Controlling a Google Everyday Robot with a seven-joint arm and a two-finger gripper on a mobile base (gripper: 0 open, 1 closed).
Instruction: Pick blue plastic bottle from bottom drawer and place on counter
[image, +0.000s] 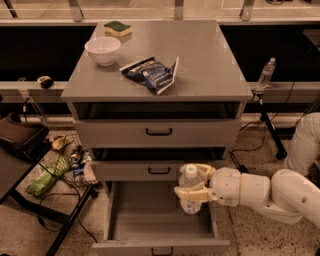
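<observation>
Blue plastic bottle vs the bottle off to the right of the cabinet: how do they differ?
The blue plastic bottle is clamped in the gripper above the open bottom drawer; the other bottle stands free on the ledge at right. The blue plastic bottle looks squat; the other bottle looks slimmer, with a longer neck. Both are clear, capped and upright.

The small, clear blue plastic bottle (190, 189) is upright with its pale cap on top. The gripper (183, 181) clamps its middle, above the right side of the pulled-out grey bottom drawer (150, 212). The flat grey surface (205, 55) tops the cabinet, well above that drawer.
</observation>
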